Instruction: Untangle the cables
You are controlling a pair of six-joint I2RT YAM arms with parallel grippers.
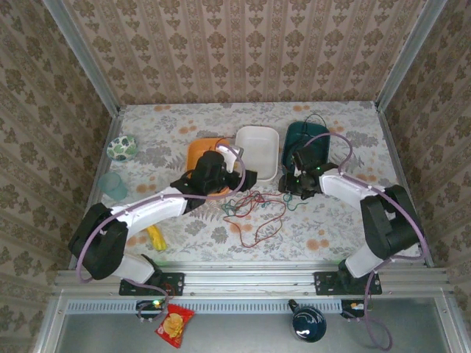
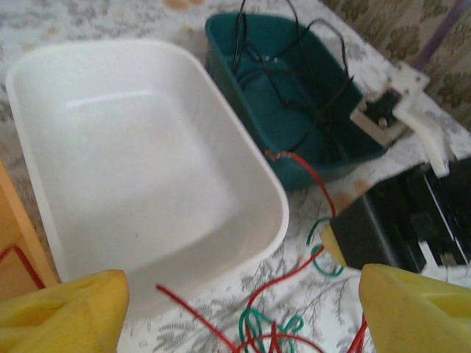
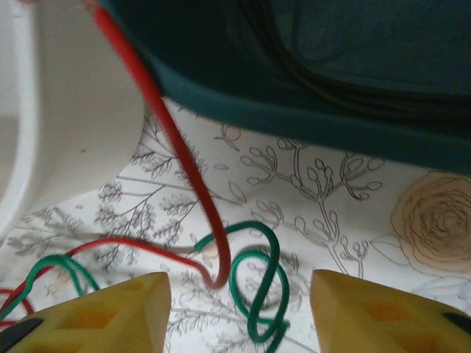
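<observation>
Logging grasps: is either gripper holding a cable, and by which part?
Nothing is held. The left gripper and right gripper both stand open; the red cable and green cable run loose between the right one's jaws.

Four cables: two red cables (image 3: 188,158), one green cable (image 3: 254,294), one black cable (image 2: 235,44). Three trays: one orange tray (image 1: 195,151), one white tray (image 2: 147,184), one teal tray (image 2: 309,173). Two robot arms: left arm (image 1: 147,209), right arm (image 1: 353,187).

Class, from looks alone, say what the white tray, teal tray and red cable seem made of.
The white tray looks plastic: smooth, semi-gloss, soft highlights, rounded moulded corners. The teal tray is likely plastic too, duller. The red cable: probably wire in smooth plastic or rubber sheath, bending in loose loops.
</observation>
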